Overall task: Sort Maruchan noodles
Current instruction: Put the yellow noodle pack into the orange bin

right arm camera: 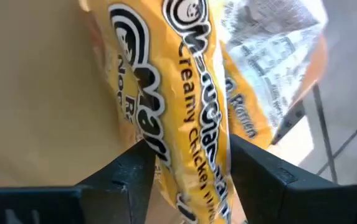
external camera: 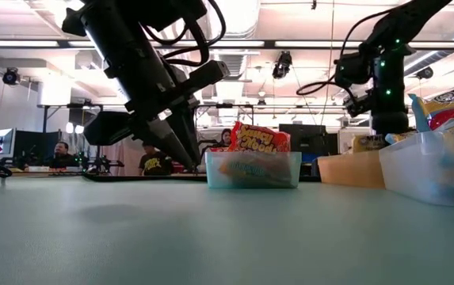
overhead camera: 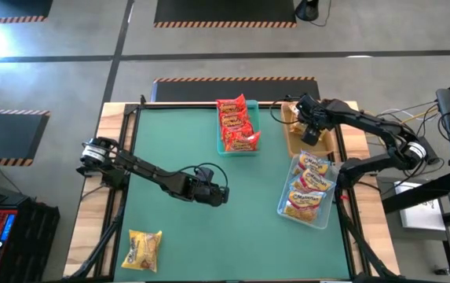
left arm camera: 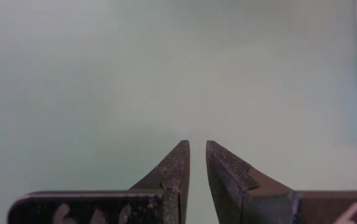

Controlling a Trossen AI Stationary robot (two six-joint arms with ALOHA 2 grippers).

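Noodles sit sorted across the tabletop [overhead camera: 209, 236]: red packets [overhead camera: 237, 124] in the teal tray [overhead camera: 226, 148], yellow-white packets [overhead camera: 309, 185] in the clear tray [overhead camera: 287, 211], and one yellow-orange packet [overhead camera: 144, 249] lying loose near the front left corner. Right gripper [right arm camera: 190, 180] hangs over the tan tray [overhead camera: 291, 141], a yellow packet [right arm camera: 194, 93] between its fingers; whether they grip it I cannot tell. Left gripper [left arm camera: 197, 163] hovers mid-tabletop, pressed together and empty.
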